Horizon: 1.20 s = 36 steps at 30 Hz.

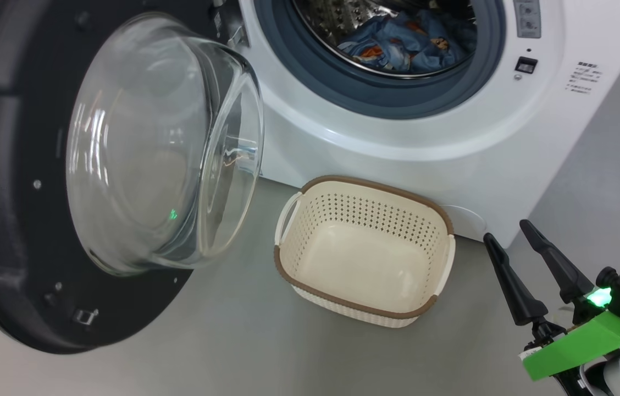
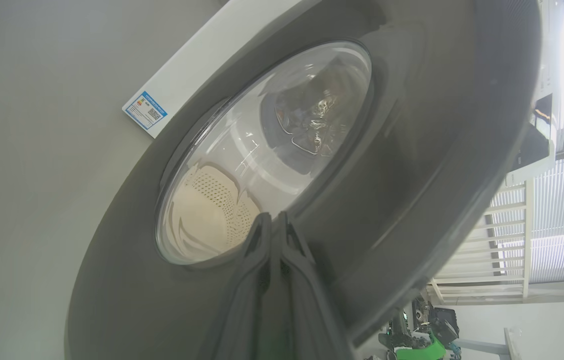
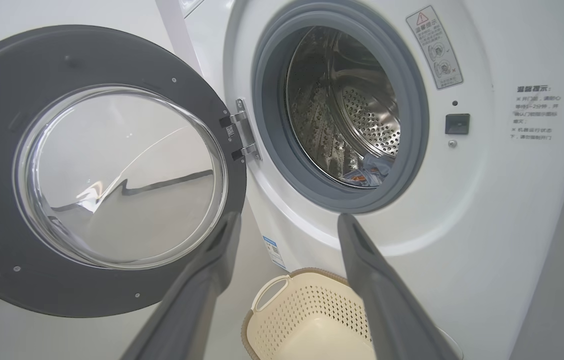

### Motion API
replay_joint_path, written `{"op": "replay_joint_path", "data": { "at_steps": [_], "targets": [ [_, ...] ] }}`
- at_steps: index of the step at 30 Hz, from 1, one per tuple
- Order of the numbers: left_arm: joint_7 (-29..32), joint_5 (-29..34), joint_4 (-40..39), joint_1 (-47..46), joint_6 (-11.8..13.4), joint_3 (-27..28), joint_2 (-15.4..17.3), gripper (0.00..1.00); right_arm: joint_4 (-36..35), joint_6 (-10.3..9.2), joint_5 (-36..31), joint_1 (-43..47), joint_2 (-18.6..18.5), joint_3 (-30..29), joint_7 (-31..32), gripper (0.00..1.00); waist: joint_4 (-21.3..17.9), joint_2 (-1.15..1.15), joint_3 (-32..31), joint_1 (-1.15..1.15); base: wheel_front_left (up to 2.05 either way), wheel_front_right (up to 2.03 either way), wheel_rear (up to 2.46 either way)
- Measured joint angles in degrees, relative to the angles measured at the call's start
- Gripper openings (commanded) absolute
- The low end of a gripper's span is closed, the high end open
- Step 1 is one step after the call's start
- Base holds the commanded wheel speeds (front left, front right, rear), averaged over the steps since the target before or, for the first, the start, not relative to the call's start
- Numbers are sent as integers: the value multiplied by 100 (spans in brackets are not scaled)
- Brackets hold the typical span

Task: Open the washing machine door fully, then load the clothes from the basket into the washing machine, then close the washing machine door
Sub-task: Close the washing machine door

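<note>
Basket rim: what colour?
Brown, around the cream perforated basket; clearest in the head view.

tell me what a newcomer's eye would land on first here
The large round black door with its bulging clear glass porthole stands swung wide at the head view's left, beside the white front-loading washing machine. In its steel drum at the top lie the light-blue printed clothes, while the cream perforated plastic basket with a brown rim sits empty on the grey floor in front. The right end effector hangs open at lower right.
</note>
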Motion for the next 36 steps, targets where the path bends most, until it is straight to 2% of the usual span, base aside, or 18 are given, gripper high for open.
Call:
{"op": "replay_joint_path", "data": {
  "at_steps": [13, 36],
  "targets": [
    [261, 49, -637, 226, 1, -204, -140, 0, -27, 0, -1, 204, 123, -197, 0, 100, -421, 0, -236, 0, 0, 0, 0],
    [315, 199, -978, 379, 9, -428, -322, 0, -118, 0, -29, 499, 304, -448, 0, 100, -1525, 0, -531, -1, 0, 0, 0]
  ]
}}
